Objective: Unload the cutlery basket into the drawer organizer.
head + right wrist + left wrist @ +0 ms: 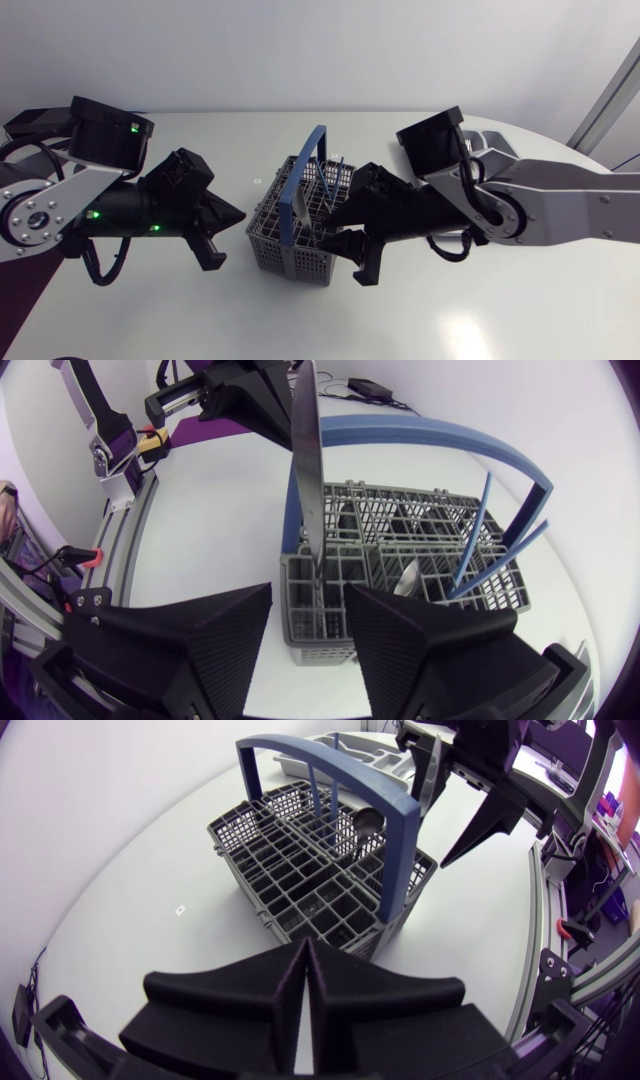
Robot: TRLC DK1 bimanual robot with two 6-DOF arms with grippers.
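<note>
The grey cutlery basket [285, 240] with a blue handle [305, 180] stands mid-table. A silver knife [308, 480] stands upright in its near corner compartment, just ahead of the gap of my right gripper [308, 628], which is open, its fingers clear of the blade. From above, the right gripper [345, 235] sits at the basket's right side. A spoon [408, 575] and blue-handled pieces [480, 530] also stand in the basket [400, 530]. My left gripper [307, 960] is shut and empty, just left of the basket [310, 870]. Beyond the basket lies the drawer organizer [345, 745].
In the head view both arms [100, 200] [520, 200] flank the basket, leaving bare white table [200, 310] toward the front. The table's rounded far-right corner [540, 135] lies behind my right arm, which partly hides the organizer from above.
</note>
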